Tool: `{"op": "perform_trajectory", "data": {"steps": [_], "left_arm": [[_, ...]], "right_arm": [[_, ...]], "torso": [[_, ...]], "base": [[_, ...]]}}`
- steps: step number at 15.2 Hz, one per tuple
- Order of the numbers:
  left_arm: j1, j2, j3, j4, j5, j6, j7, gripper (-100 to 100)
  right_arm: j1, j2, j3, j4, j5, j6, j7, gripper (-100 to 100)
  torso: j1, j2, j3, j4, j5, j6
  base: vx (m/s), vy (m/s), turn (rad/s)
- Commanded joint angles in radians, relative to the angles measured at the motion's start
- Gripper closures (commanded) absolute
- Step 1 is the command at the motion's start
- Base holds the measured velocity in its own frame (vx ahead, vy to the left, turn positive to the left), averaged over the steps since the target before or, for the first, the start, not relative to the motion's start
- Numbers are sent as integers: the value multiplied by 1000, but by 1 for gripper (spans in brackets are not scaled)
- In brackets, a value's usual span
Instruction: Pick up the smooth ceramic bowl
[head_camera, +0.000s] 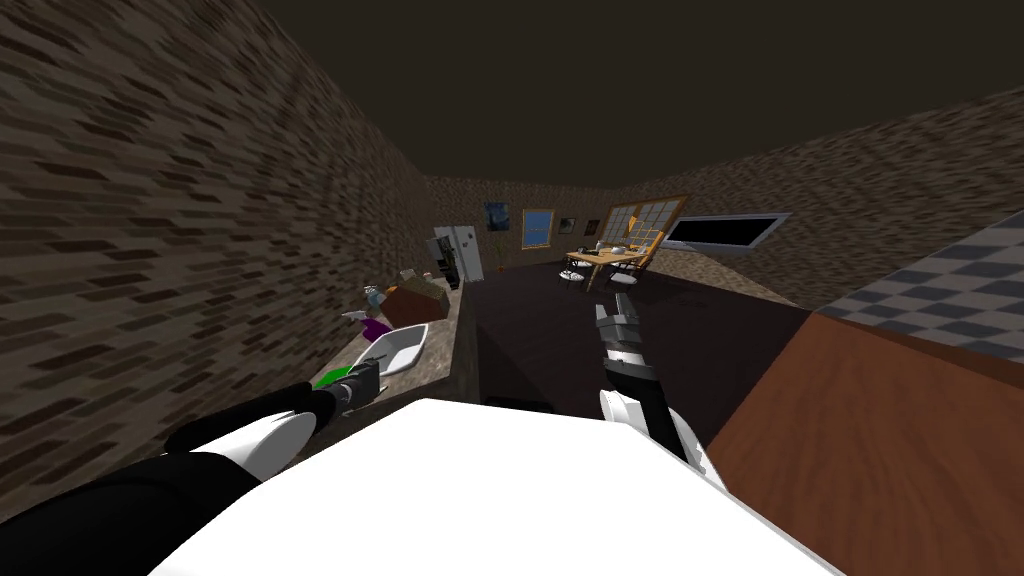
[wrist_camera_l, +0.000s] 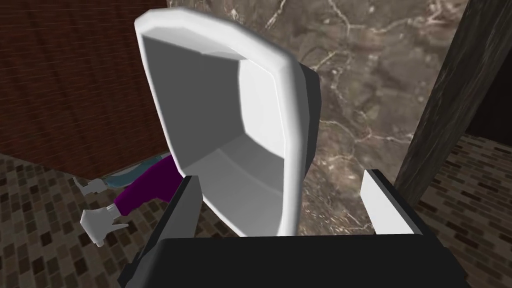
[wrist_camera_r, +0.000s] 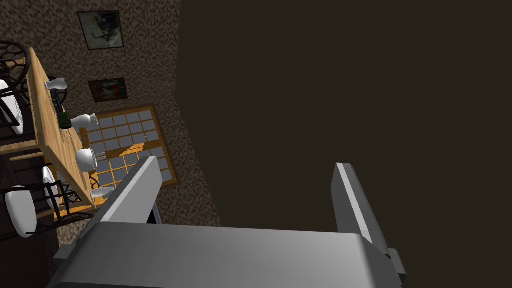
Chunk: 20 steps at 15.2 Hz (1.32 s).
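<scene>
Marbled counter (wrist_camera_l: 380, 90): left gripper (wrist_camera_l: 281, 175) wide open, empty, straddling near end of white bowl (wrist_camera_l: 220, 125). Pre-grasp step; next likely: close on rim, lift.

purple spray bottle; marbled counter (wrist_camera_l: 375, 75); wooden table (wrist_camera_r: 50, 140) with white vessels (wrist_camera_r: 86, 159)

Smooth white bowl (wrist_camera_l: 225, 125), squarish with rounded corners, resting upright on a marbled brown counter (wrist_camera_l: 380, 75). Its near rim lies between the left gripper's (wrist_camera_l: 282, 175) spread fingers, close against one.

White forearms (head_camera: 262, 445), black joints, apparently grey fingers (wrist_camera_l: 386, 204)
</scene>
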Motion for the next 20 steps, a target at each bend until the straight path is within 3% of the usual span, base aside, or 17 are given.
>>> {"op": "perform_trajectory", "data": {"steps": [1,10,13,18,20], "left_arm": [[17,3,23,2,24,50,0,-100],[64,16,88,3,88,211,3,-100],[73,19,98,3,98,236,3,-100],[42,17,64,81,61,175,-19,-100],[44,17,66,73,62,181,-16,-100]], "right_arm": [[0,0,0,0,0,0,0,0],[0,0,0,0,0,0,0,0],[0,0,0,0,0,0,0,0],[0,0,0,0,0,0,0,0],[0,0,0,0,0,0,0,0]], "torso": [[0,0,0,0,0,0],[3,-1,0,0,1,0],[2,0,0,0,1,0],[-2,2,1,0,0,0],[-2,2,1,0,0,0]], "base": [[42,23,-120],[42,45,-110],[22,49,-52],[7,2,-36],[3,-8,-20]]}}
